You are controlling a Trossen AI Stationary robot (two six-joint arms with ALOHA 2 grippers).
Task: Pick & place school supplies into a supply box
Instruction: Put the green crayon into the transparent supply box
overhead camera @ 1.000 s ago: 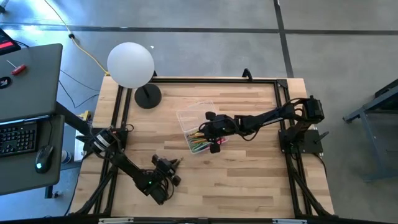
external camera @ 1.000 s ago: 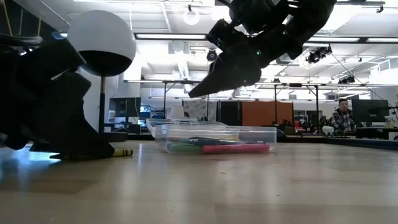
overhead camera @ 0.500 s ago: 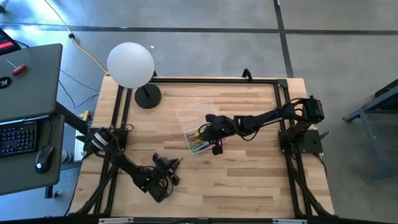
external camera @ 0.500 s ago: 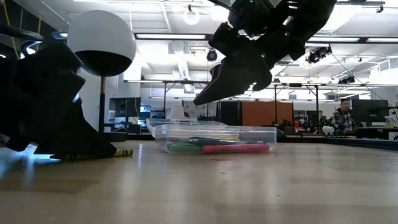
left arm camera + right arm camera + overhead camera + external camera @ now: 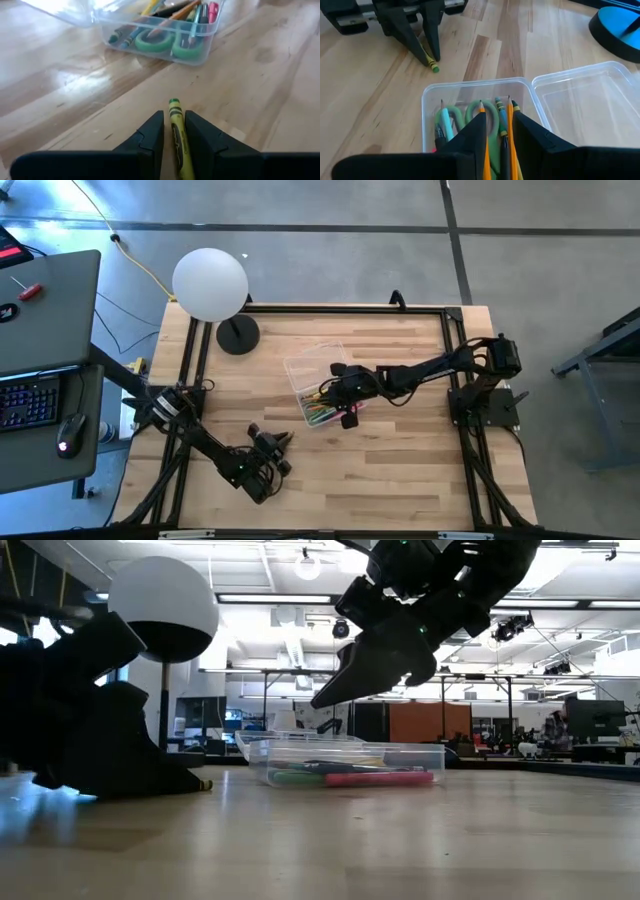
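No readable text, label, brand, number or sign in any view; yellow-green crayon wrapper carries dark markings, too blurred to read; keyboard keys on desk beside table's left edge too small to make out

Open clear box, supplies inside
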